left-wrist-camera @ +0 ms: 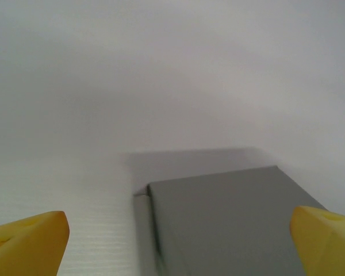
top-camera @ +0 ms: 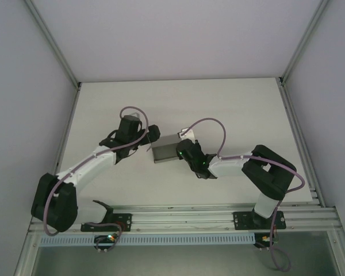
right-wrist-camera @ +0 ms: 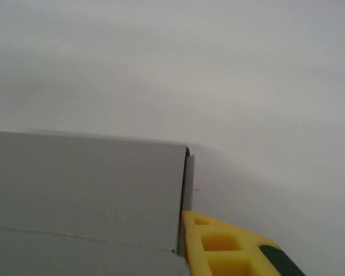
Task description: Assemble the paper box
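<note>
At the centre of the table (top-camera: 230,109), the paper box (top-camera: 165,150) was found flanked by the wide-spread left gripper (top-camera: 153,133) at ten o'clock and the right gripper (top-camera: 183,153), nearly closed, at three o'clock; unheld flaps were judged liable to spring open.

The paper box (top-camera: 164,150) lies near the middle of the table (top-camera: 230,103). The left gripper (top-camera: 152,134) is at its ten o'clock, and the right gripper (top-camera: 183,152) at its three o'clock edge.
</note>
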Available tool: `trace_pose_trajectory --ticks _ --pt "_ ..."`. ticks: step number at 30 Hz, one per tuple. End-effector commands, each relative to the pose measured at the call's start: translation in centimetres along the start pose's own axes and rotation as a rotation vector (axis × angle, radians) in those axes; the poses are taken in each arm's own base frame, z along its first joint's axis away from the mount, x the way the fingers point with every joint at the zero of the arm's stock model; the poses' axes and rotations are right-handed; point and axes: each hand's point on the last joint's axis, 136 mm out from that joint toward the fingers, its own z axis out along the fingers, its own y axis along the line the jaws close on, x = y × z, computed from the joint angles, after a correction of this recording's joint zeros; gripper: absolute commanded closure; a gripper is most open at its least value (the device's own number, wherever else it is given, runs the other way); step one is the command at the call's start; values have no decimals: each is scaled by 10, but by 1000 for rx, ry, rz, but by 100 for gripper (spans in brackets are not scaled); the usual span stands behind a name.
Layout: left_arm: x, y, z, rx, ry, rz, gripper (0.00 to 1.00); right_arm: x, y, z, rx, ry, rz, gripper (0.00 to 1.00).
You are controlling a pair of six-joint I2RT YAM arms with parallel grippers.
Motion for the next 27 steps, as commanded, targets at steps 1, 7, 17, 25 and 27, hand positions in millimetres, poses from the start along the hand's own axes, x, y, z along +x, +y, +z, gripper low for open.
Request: trace_pose_trajectory --ticks 1,7,17,25,27 --pt "25 -5 12 85 94 -64 4 10 -5 -8 33 17 -5 86" --pt "57 13 34 60 181 -78 18 26 -6 -16 36 46 -7 84" --pt "74 25 57 39 227 -101 29 35 -12 -55 -36 156 -77 60" --pt "76 29 66 54 242 -112 35 43 -22 -92 -144 209 -79 23" --pt "76 33 68 52 243 -117 38 34 -21 -94 -177 192 -68 9"
